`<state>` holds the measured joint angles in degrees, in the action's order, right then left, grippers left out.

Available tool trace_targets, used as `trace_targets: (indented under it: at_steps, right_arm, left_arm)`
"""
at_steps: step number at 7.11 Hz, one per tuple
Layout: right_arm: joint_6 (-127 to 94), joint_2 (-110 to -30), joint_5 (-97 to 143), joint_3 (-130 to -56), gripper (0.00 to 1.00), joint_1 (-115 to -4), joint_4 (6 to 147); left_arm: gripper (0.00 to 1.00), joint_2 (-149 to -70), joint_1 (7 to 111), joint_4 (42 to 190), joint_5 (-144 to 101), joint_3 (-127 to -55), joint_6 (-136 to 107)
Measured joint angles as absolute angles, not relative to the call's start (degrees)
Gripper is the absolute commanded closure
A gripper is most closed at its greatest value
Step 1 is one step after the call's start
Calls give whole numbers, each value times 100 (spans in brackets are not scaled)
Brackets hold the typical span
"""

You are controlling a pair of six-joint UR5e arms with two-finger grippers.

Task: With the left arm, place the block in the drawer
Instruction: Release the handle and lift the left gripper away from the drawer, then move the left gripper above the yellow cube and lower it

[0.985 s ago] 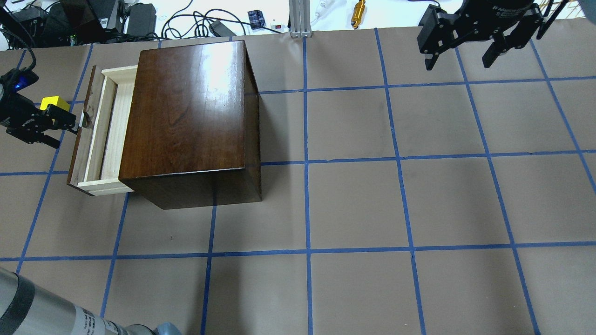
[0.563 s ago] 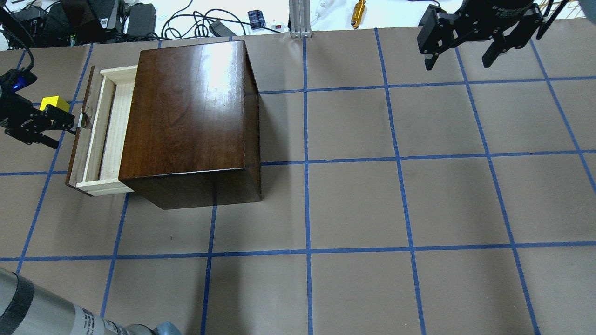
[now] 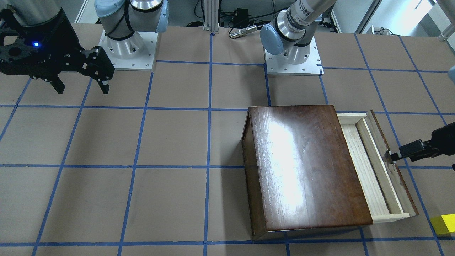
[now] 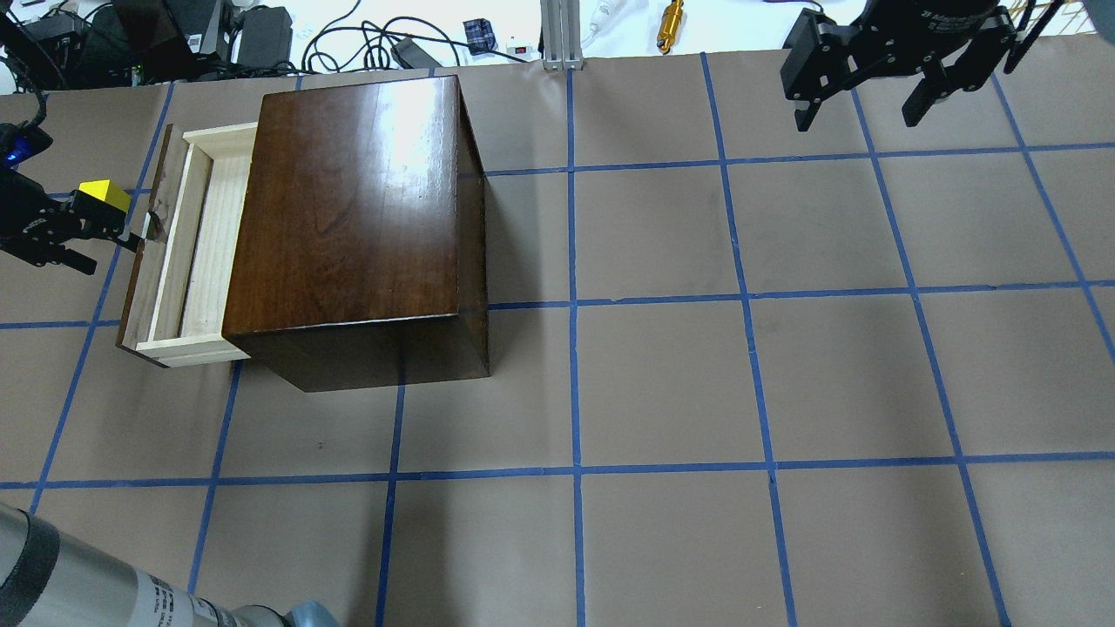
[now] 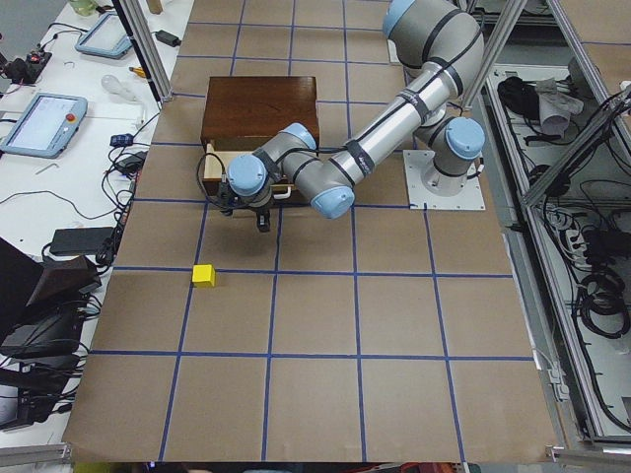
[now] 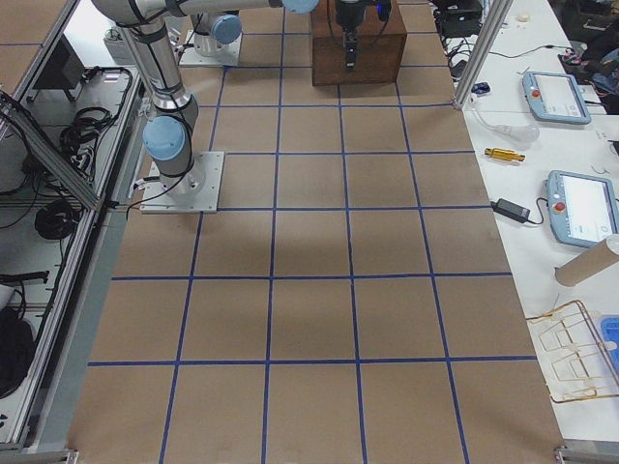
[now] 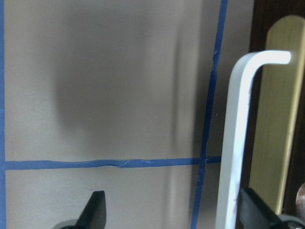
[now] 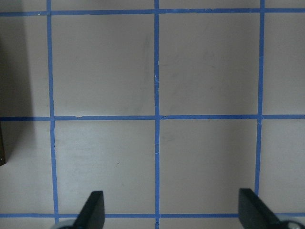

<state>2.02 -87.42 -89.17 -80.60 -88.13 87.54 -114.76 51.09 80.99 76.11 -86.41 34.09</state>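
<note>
The yellow block [image 4: 104, 193] lies on the table left of the drawer, just beyond my left gripper; it also shows in the front view [image 3: 443, 224] and the left side view [image 5: 204, 275]. The pale wood drawer [image 4: 213, 244] stands partly out of the dark brown box [image 4: 348, 200]. My left gripper [image 4: 111, 251] is open at the drawer's front panel. In the left wrist view the metal handle [image 7: 233, 143] stands just inside one finger [image 7: 252, 214]. My right gripper [image 4: 862, 117] is open and empty above the far right of the table.
Cables [image 4: 348, 35] and devices lie along the far edge beyond the box. An aluminium post [image 4: 557, 35] stands at the far middle. The brown table [image 4: 662, 383] carries blue tape grid lines.
The drawer has slid further left out of the box, and my left gripper has moved left with it at the handle. The block and the right arm have not moved.
</note>
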Motion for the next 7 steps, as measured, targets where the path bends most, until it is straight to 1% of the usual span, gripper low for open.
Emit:
trace_targets:
  at_steps: [1,3,5,7]
  right_arm:
    - [202,-8740,-8916,-8060,0,-8812,8754]
    - [202,-8737,-8915,-8060,0,-8809,8754]
    - [202,-8739,-8912,-8060,0,-8810,8754]
    - [202,-8737,-8918,-8059,0,-8813,8754]
  left_arm:
    - [0,-11441,5107,8110,7613,-8586,3402]
    - [0,-11419,5106,8345,7760,-8115,3602]
    - [0,-11628,5106,8381,8420,-7653,4703]
    - [0,-12013,5106,8042,8826,-7255,6016]
